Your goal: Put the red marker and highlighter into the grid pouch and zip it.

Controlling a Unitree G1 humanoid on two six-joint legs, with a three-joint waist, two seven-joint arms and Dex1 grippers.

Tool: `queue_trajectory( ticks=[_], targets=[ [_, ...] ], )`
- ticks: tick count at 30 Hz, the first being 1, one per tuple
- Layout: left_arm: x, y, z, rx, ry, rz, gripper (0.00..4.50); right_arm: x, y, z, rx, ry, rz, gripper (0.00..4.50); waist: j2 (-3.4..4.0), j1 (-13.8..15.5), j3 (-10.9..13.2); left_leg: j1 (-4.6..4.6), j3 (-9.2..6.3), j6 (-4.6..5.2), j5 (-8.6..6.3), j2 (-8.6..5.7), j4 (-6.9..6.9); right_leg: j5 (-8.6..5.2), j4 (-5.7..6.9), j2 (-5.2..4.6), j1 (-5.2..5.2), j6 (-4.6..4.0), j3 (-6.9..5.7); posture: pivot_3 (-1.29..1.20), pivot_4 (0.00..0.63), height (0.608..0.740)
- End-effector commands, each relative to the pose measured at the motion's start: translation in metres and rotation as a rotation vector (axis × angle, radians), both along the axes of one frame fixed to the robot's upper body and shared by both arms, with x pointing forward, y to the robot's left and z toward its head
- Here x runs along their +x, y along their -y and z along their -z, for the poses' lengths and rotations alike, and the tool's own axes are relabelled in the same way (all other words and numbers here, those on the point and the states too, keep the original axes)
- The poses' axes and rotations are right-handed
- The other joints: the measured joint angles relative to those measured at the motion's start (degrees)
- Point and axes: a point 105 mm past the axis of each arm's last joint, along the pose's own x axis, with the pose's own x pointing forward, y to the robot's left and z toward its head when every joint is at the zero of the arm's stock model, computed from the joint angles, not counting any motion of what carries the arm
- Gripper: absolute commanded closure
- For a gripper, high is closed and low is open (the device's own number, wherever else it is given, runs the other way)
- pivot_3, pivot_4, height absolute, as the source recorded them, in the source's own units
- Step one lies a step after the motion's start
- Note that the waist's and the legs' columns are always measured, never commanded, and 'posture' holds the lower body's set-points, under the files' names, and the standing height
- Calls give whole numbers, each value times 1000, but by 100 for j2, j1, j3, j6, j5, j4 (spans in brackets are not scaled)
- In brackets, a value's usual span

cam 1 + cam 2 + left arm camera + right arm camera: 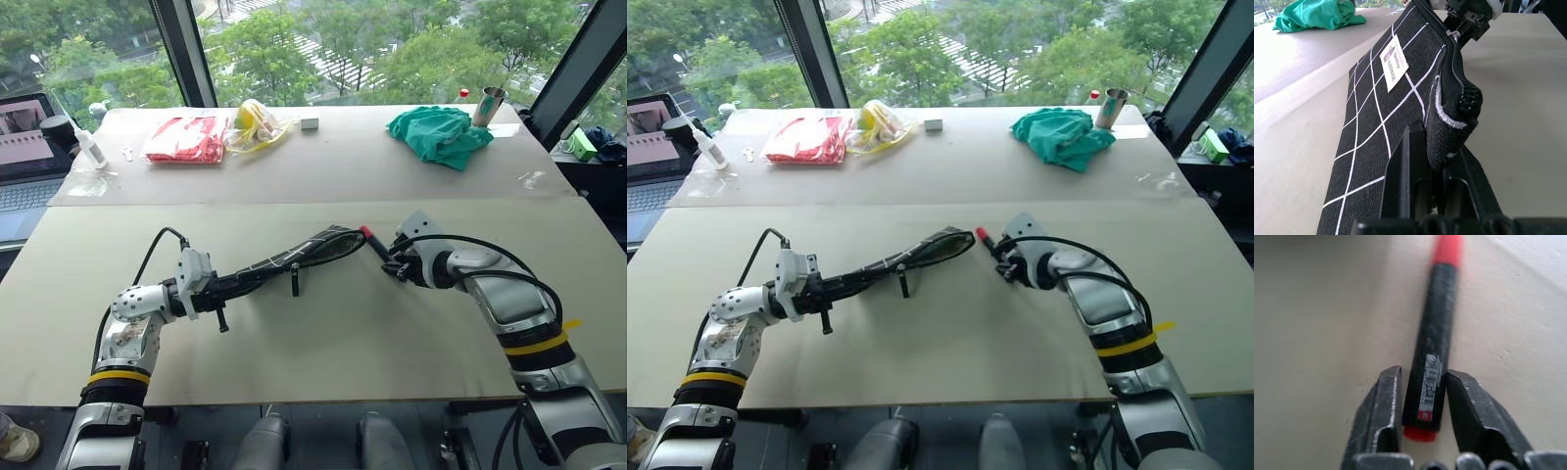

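The grid pouch (294, 257) hangs off the table, held out sideways by its near end in my left gripper (1435, 161), which is shut on the fabric beside the zipper. Its open mouth faces my right gripper (392, 262). That gripper is closing on the black body of the red marker (1432, 347), one finger on each side. The marker's red cap (367, 233) points at the pouch's mouth and sits just beside it. I cannot tell whether the marker rests on the table or is just off it. The highlighter is hidden from view.
At the back of the table lie a red plastic packet (184, 139), a yellow bag (257, 125), a small white block (310, 123), a green cloth (438, 134) and a metal cup (488, 106). A laptop (24, 147) and a white bottle (88, 147) stand at the far left.
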Motion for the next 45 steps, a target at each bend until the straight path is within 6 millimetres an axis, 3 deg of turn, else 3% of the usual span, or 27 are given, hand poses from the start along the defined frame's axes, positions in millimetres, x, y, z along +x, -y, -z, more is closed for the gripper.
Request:
queue_trajectory(
  ticks=[1, 2, 6, 8, 10, 15, 21, 30, 37, 45],
  targets=[
    [1, -3, -12, 1, 48, -3, 4500, 9, 31, -20, -93, 114, 56, 3933, 0, 31, 0, -2, 0, 0, 0, 0, 0, 0, -1, 0, -1, 0, 0, 0, 150, 740],
    [2, -2, -12, 1, 48, -3, 4500, 12, 36, -29, -110, 153, 54, 3933, 0, 41, 0, -5, 1, 0, 0, -2, 0, 0, -2, -1, -4, 0, 0, 0, 150, 740],
    [1, -1, -12, 0, 48, 3, 4500, 11, 55, -102, -195, 429, -55, 3933, 13, 25, 8, -32, 10, -1, 1, -1, 0, 0, 2, -1, -40, 0, 8, 0, 150, 740],
    [2, -1, -11, 2, 47, 5, 4500, -16, 39, -119, -208, 445, -268, 3933, 16, 11, 10, -41, 14, -3, 2, 0, 0, 0, 4, -1, -50, 1, 8, 0, 150, 740],
    [2, -1, -11, 4, 47, 7, 4500, -39, 23, -123, -229, 439, -437, 3933, 16, -21, 10, -39, 28, -2, 2, 5, -11, 0, -1, 2, -47, 1, -2, 0, 150, 740],
    [3, 0, -10, 4, 48, 14, 4500, -68, -8, -112, -334, 394, -660, 3933, 11, -98, 8, -30, 36, 6, -3, 11, -12, 0, -2, 6, -36, 1, -5, 0, 150, 740],
    [4, 2, -10, 3, 50, 20, 4500, -56, -22, -96, -475, 429, -696, 3933, 11, -55, 8, -31, 33, 4, -2, 7, -7, 0, -1, 4, -39, 1, -2, 0, 150, 740],
    [3, 5, -7, 12, 47, 38, 4500, -45, -35, -88, -588, 462, -763, 3933, 11, -56, 8, -35, 31, -2, 2, 7, -7, 0, -2, 3, -42, 0, -4, 0, 150, 740],
    [3, 7, -6, 15, 50, 45, 4500, -40, -71, -103, -571, 536, -843, 3933, 11, -70, 8, -35, 23, -6, 3, 7, -8, 0, -1, 3, -44, 1, -4, 0, 150, 740],
    [3, 9, -4, 11, 48, 46, 4500, -45, -128, -70, -529, 542, -989, 3933, 11, -77, 8, -35, 12, -35, 21, 6, -8, 0, 3, 3, -47, 0, -3, 0, 150, 740]
  ],
)
